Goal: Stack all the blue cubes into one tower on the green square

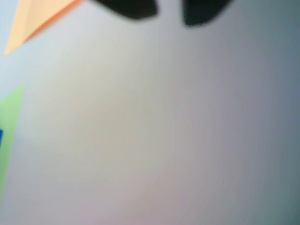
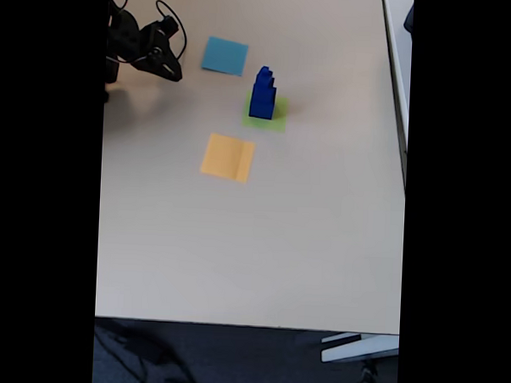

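The tower (image 2: 262, 93) of dark-blue cubes stands stepped on the green square (image 2: 277, 118), widest at its base. My gripper (image 2: 170, 71) hangs at the table's far left in the fixed view, well to the left of the tower and apart from it. In the blurred wrist view its two dark fingertips (image 1: 126, 9) show at the top edge with a gap of bare table between them, so the gripper (image 1: 169, 14) is open and holds nothing. A strip of the green square (image 1: 9, 136) and a sliver of blue cube (image 1: 1, 138) lie at that view's left edge.
A light-blue square (image 2: 225, 56) lies behind the tower, between it and the arm. An orange-yellow square (image 2: 228, 156) lies in front of the tower, and its corner (image 1: 37, 18) shows in the wrist view. The beige table (image 2: 253, 242) ends at a right edge.
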